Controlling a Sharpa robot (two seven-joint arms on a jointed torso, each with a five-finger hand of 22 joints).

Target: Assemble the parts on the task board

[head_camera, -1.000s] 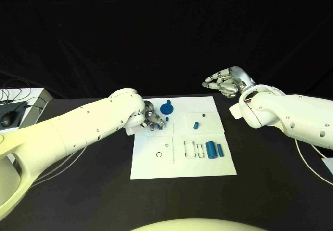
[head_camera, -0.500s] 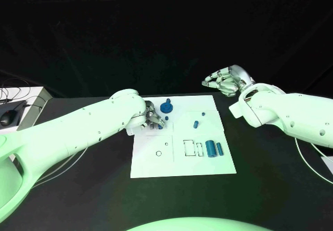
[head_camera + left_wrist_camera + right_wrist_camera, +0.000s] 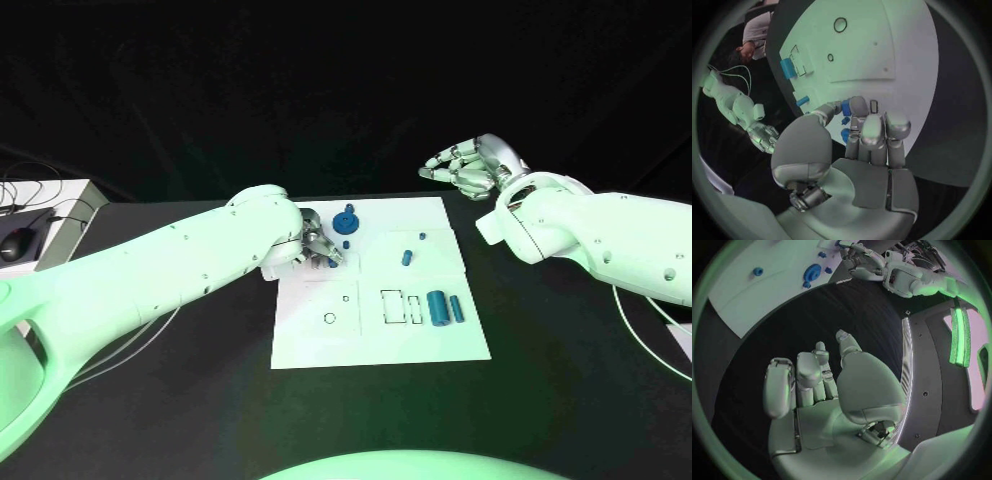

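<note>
The white task board [image 3: 378, 340] lies in the middle of the black table. My left hand [image 3: 320, 246] hovers low over the board's back left part. In the left wrist view its thumb and a finger [image 3: 858, 106] pinch a small blue part [image 3: 846, 107]. A blue gear-like part [image 3: 346, 223] stands just beyond the fingers. A short blue peg [image 3: 408, 259] and a tiny blue piece [image 3: 423, 238] lie mid-board. Two blue cylinders [image 3: 444, 309] lie side by side at the right. My right hand [image 3: 469, 170] is raised beyond the back right corner, fingers curled in, holding nothing.
The board bears a rectangular outlined slot [image 3: 392, 308] beside the cylinders and a small round hole [image 3: 330, 320] at front left. A white box [image 3: 65, 205] with a mouse [image 3: 18, 248] and cables sits at the table's left edge.
My left hand has crept slightly toward the gear-like part, fingers still closed round the small blue part. The right hand has not moved.
</note>
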